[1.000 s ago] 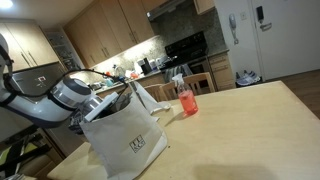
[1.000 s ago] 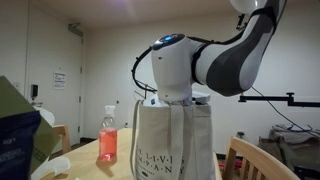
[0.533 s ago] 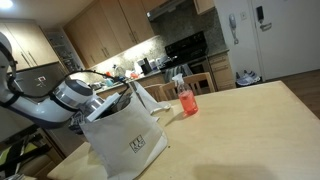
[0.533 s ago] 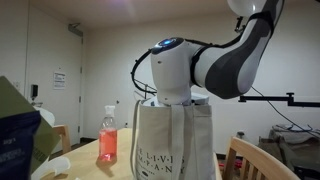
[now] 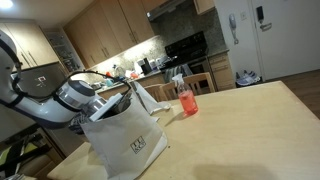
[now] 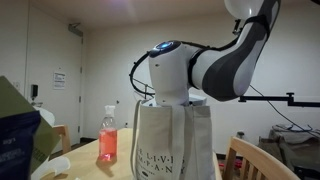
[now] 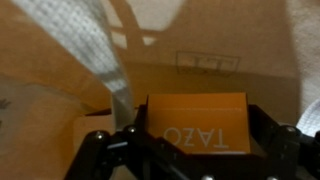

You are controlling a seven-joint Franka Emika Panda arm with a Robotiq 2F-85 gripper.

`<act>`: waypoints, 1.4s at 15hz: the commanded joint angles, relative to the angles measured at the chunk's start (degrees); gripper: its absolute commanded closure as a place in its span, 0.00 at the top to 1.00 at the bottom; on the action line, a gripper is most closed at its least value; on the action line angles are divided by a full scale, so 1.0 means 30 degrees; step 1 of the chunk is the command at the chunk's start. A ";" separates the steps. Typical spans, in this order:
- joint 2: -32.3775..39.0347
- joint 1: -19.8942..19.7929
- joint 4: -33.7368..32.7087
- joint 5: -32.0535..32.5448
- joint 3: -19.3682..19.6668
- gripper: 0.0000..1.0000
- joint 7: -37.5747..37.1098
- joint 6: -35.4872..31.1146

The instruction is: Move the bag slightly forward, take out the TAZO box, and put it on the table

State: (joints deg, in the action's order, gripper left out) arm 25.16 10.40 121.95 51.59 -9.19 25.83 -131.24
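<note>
The bag (image 5: 125,138) stands upright on the surface (image 5: 245,120) with the arm (image 6: 222,68) reaching into its mouth. In the wrist view the TAZO box (image 7: 198,122) lies at the bag's bottom, framed by the gripper (image 7: 192,152), whose jaws stand wide open and empty. Grasping the box, lifting it out and setting it on the surface all remain to do

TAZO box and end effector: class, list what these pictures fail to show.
- TAZO box: unseen in both exterior views, inside the bag; wrist view shows only one face.
- End effector: hidden in the bag's mouth in both exterior views.
- Bag logo: too small to read in an exterior view.
</note>
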 commanded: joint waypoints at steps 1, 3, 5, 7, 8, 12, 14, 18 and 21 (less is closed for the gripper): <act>0.0451 -0.0066 -0.0658 0.0542 0.0067 0.68 0.0147 0.0036; 0.0344 -0.0018 -0.0711 0.0690 0.0085 0.53 0.0011 0.0053; 0.0221 0.0034 -0.0733 0.0967 0.0080 0.39 -0.0127 0.0106; 0.0039 0.0040 -0.0712 0.1173 0.0044 0.26 -0.0186 0.0102; -0.0051 0.0075 -0.0698 0.1330 0.0044 0.18 -0.0273 0.0128; -0.0106 0.0015 -0.0690 0.1642 0.0017 0.00 -0.0251 0.0143; 0.0006 -0.0015 -0.0698 0.1484 -0.0014 0.30 -0.0116 0.0280; -0.0031 -0.0023 -0.0645 0.1460 -0.0007 0.49 -0.0116 0.0555; 0.0078 -0.0056 -0.0639 0.1413 -0.0009 0.71 -0.0104 0.0555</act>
State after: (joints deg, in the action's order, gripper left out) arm 24.97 10.36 120.51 55.23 -9.20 25.66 -130.52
